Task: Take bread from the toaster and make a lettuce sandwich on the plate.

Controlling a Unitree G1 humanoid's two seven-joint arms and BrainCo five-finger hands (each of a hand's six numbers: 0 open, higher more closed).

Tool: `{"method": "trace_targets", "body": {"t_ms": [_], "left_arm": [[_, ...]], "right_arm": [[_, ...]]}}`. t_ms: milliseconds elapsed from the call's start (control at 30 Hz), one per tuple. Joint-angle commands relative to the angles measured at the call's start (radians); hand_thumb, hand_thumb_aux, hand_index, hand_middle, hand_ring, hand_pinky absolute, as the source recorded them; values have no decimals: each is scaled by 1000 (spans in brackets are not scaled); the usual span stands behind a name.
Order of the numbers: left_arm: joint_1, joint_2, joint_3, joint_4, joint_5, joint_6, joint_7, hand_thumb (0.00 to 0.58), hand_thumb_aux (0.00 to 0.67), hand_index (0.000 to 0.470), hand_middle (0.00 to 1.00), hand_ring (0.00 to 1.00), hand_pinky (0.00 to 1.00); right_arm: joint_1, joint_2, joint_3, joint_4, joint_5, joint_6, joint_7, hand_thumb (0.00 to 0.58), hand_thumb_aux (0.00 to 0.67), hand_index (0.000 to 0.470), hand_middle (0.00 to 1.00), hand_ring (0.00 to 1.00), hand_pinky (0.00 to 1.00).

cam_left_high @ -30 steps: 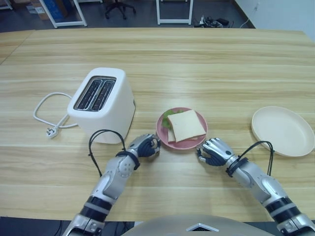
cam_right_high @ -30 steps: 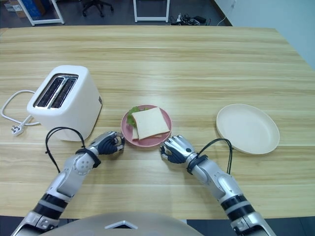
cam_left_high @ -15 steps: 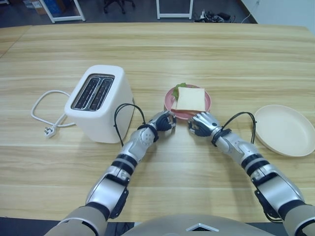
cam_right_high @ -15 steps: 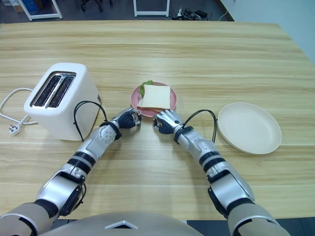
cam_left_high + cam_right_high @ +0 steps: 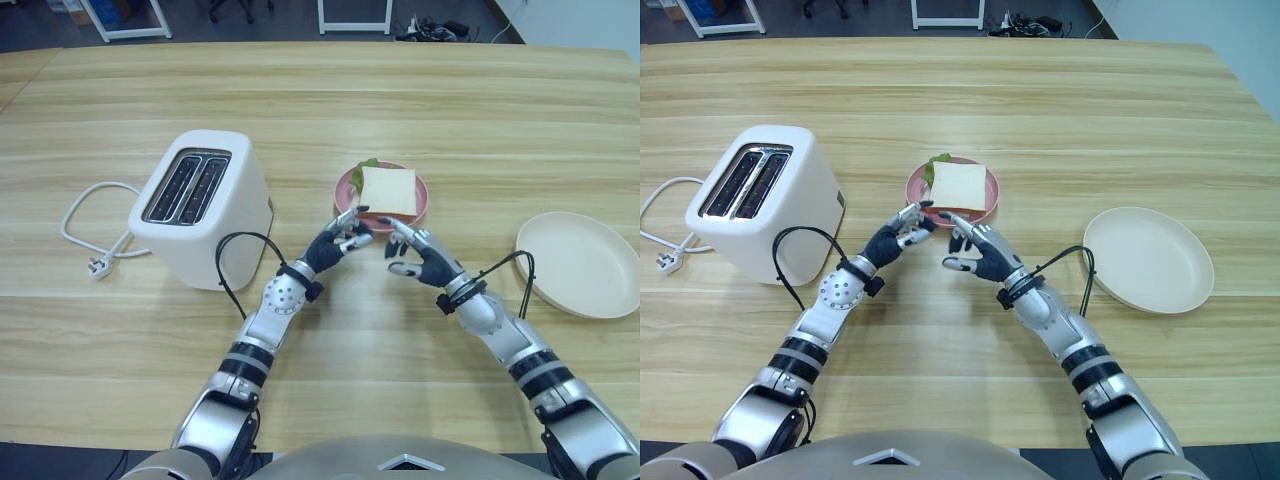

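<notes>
A pink plate (image 5: 342,187) sits mid-table with a white bread slice (image 5: 388,190) on top and green lettuce (image 5: 363,169) poking out at its far left edge. The white toaster (image 5: 200,208) stands to the left, both slots looking empty. My left hand (image 5: 335,242) hovers just in front of the plate's near left rim, fingers spread and holding nothing. My right hand (image 5: 417,254) is just in front of the near right rim, fingers also spread and empty. Neither hand touches the plate.
A cream empty plate (image 5: 578,265) lies at the right. The toaster's white cord and plug (image 5: 85,225) trail on the table at the left. Chairs and table frames stand beyond the far edge.
Both hands have uncurled from shut to open and drawn back slightly from the pink plate's rim, after sliding the plate away from me over the last second.
</notes>
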Motion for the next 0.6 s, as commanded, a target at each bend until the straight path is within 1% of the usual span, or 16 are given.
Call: {"method": "trace_targets", "body": {"t_ms": [33, 100, 200, 233, 300, 367, 467, 600], "left_arm": [[32, -88, 165, -134, -171, -26, 98, 0, 0, 0, 0, 0, 0], [13, -124, 208, -62, -175, -26, 159, 0, 0, 0, 0, 0, 0], [-35, -169, 264, 70, -202, -10, 214, 0, 0, 0, 0, 0, 0], [-56, -176, 273, 123, -193, -11, 231, 0, 0, 0, 0, 0, 0], [-86, -183, 286, 197, -175, -24, 253, 0, 0, 0, 0, 0, 0], [-98, -185, 291, 231, -152, -54, 271, 0, 0, 0, 0, 0, 0], [-102, -184, 290, 242, -133, -79, 274, 0, 0, 0, 0, 0, 0], [-94, -179, 284, 214, -129, -74, 249, 0, 0, 0, 0, 0, 0]], "right_arm": [[154, 85, -190, -264, 290, 186, -10, 0, 0, 0, 0, 0, 0], [152, 130, -217, -234, 283, 244, -30, 0, 0, 0, 0, 0, 0], [128, 196, -277, -177, 376, 344, 7, 0, 0, 0, 0, 0, 0], [110, 214, -297, -141, 375, 360, 1, 0, 0, 0, 0, 0, 0], [73, 236, -320, -74, 324, 362, -31, 0, 0, 0, 0, 0, 0], [57, 256, -326, -47, 276, 355, -52, 0, 0, 0, 0, 0, 0], [48, 279, -325, -31, 221, 333, -65, 0, 0, 0, 0, 0, 0], [22, 306, -336, -12, 157, 307, -100, 0, 0, 0, 0, 0, 0]]}}
